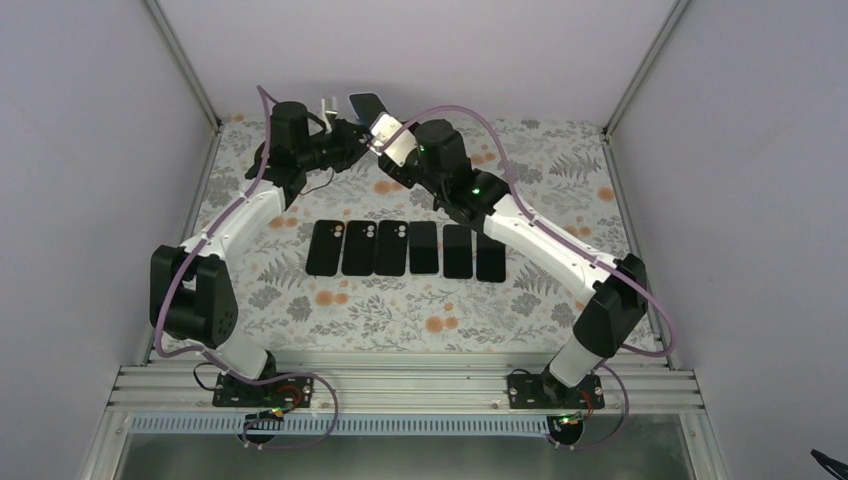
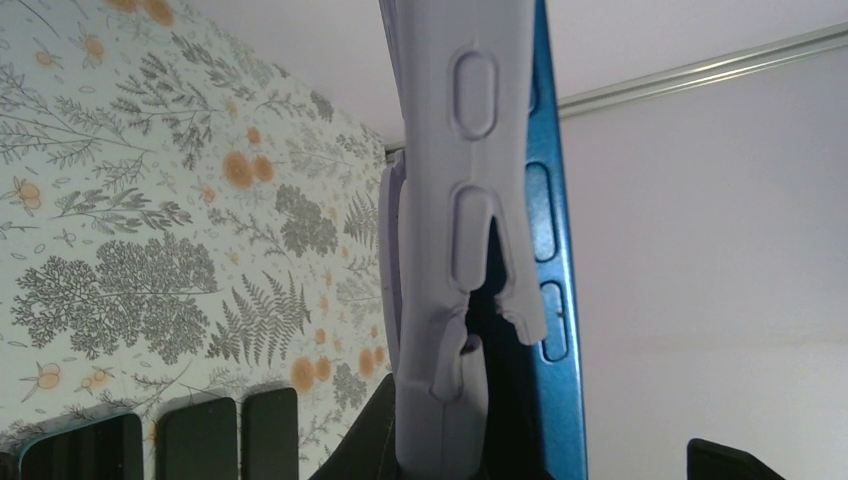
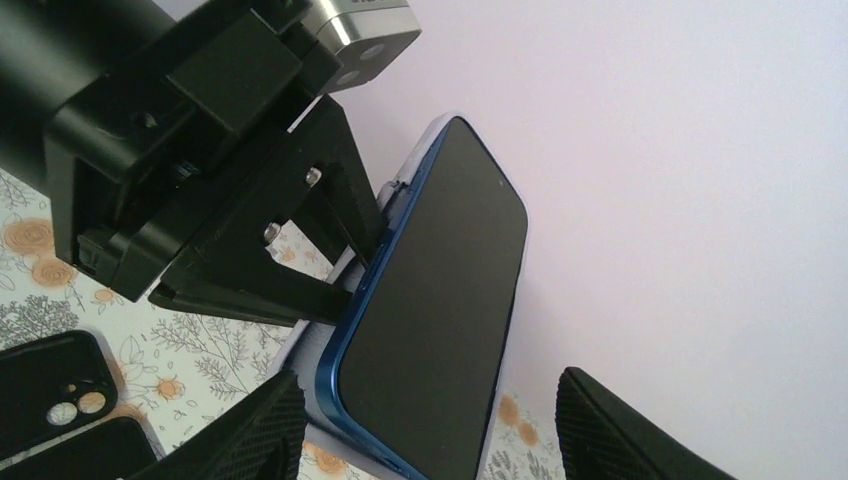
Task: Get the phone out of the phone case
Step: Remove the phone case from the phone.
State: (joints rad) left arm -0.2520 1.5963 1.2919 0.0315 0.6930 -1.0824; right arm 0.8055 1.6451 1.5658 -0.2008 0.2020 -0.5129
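**Risk.** The phone (image 3: 430, 300) is seen partly freed, its blue edge standing clear of the lavender case (image 2: 440, 200) along one side. The left claw (image 2: 442, 452) is clamped shut on the case. The right claw (image 3: 440, 435) stands wide, one pad on either side of the phone's lower end, with clear space at the right pad. If the pads were closed off-centre, or over the case lip as well, phone and case would be dragged together. The phone could also be twisted loose and dropped to the desk (image 1: 560, 170). Slip on the glass is judged possible.

**Location.** The phone is held aloft at the upper centre of the top view.

**Orientation.** In the right wrist view the long axis runs from lower left to upper right, with the screen facing the camera. In the left wrist view the phone is edge-on and upright.
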